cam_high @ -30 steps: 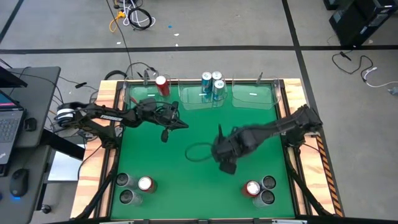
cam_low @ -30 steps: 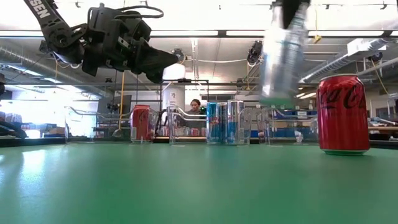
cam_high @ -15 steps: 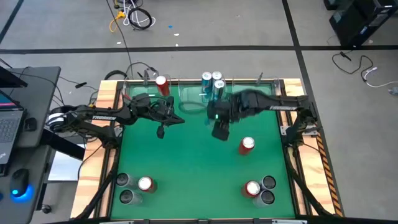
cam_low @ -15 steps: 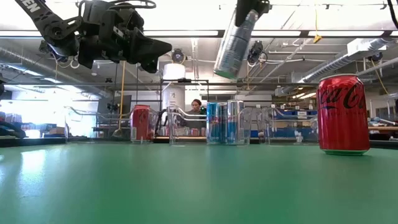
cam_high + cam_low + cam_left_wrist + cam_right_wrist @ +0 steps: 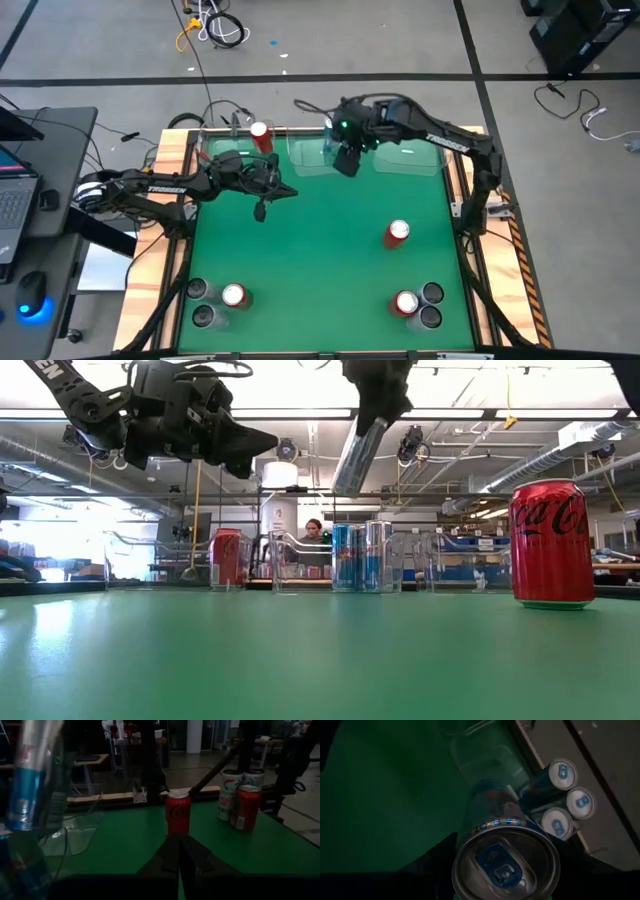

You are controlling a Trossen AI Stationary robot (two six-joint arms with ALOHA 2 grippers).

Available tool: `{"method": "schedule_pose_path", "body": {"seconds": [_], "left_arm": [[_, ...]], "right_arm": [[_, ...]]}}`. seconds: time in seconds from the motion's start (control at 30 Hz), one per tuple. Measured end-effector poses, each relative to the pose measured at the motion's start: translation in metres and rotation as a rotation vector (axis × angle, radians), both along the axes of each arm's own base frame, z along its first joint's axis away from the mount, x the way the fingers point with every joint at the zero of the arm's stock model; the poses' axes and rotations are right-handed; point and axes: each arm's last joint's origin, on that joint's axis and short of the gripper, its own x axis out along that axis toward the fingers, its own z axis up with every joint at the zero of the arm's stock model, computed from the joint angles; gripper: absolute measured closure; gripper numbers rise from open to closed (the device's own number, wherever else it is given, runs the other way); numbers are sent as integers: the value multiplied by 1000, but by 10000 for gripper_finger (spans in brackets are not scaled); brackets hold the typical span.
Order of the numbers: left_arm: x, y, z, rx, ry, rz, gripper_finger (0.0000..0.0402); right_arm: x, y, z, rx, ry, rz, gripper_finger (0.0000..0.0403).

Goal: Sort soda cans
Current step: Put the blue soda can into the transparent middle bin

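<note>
Soda cans: rigid, thin-walled, slick. Right gripper (image 5: 347, 152) pinches a blue-and-white can (image 5: 506, 851) near its top — you'd keep squeeze light. Left gripper (image 5: 285, 192) is pressed together, empty.

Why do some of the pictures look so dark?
Left wrist view: dim, and the close can is blurry, while the red can farther off is sharp. Right wrist view: dark too, with the held can large at the lower middle. Low view: bright ceiling lights behind, so the left gripper shows nearly black.
</note>
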Motion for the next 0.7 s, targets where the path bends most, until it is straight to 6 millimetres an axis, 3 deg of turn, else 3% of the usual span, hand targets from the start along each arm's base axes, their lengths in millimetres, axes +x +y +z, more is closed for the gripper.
{"method": "schedule_pose_path", "body": {"seconds": [0.33, 0.7], "left_arm": [[0, 0, -3, -10, 26, 5, 397], [0, 0, -4, -15, 40, 5, 397]], "right_arm": [[21, -51, -22, -16, 108, 6, 180], [47, -71, -71, -8, 337, 86, 180]]}}
